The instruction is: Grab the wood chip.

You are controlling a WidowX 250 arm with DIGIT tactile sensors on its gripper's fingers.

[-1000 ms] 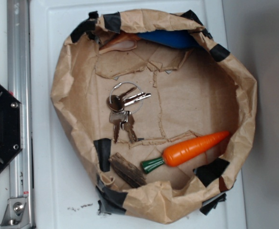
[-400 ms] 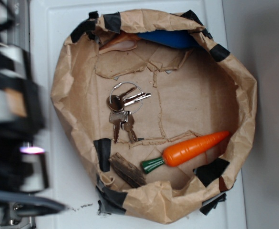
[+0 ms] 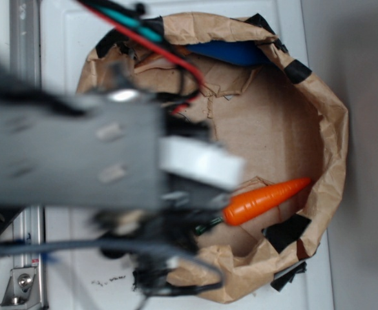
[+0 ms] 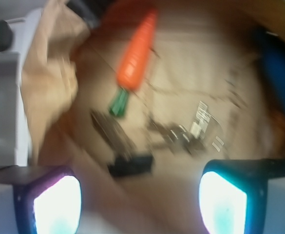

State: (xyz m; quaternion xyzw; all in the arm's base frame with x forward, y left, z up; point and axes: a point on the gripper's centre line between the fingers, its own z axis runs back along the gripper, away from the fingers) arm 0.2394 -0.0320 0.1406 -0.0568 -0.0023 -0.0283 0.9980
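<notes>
So the chip [image 4: 112, 132] is only seen in the wrist view, as a dark, blurred oblong lying left of centre, just below the green stem of the carrot [image 4: 136, 53]. Its long axis is slanted from upper left to lower right of that frame. A black tape patch [image 4: 130, 165] sits just under its lower end, so the two shouldn't be mixed up. The keys [image 4: 186, 134] are spread out to its right, near but apparently apart, though the blur makes that hard to call.

The gripper [image 4: 137, 204] is spread wide, nothing is held between the two glowing pads [image 4: 57, 204] at the bottom corners of the frame. The chip lies above the gap between them and is shifted toward the left pad, not centred.

In the exterior view the chip is hidden completely under the blurred arm [image 3: 72, 161], which covers the left and lower-left part of the paper bowl [image 3: 331, 129]. Only the carrot's orange end and a blue object [image 3: 231, 53] at the top rim are left visible there.

Judging from this, the approach isn't finished: the pads probably need to be lined up across the chip's short side, so some wrist turn would be called for, plus a shift toward the left of the wrist frame before descending.
</notes>
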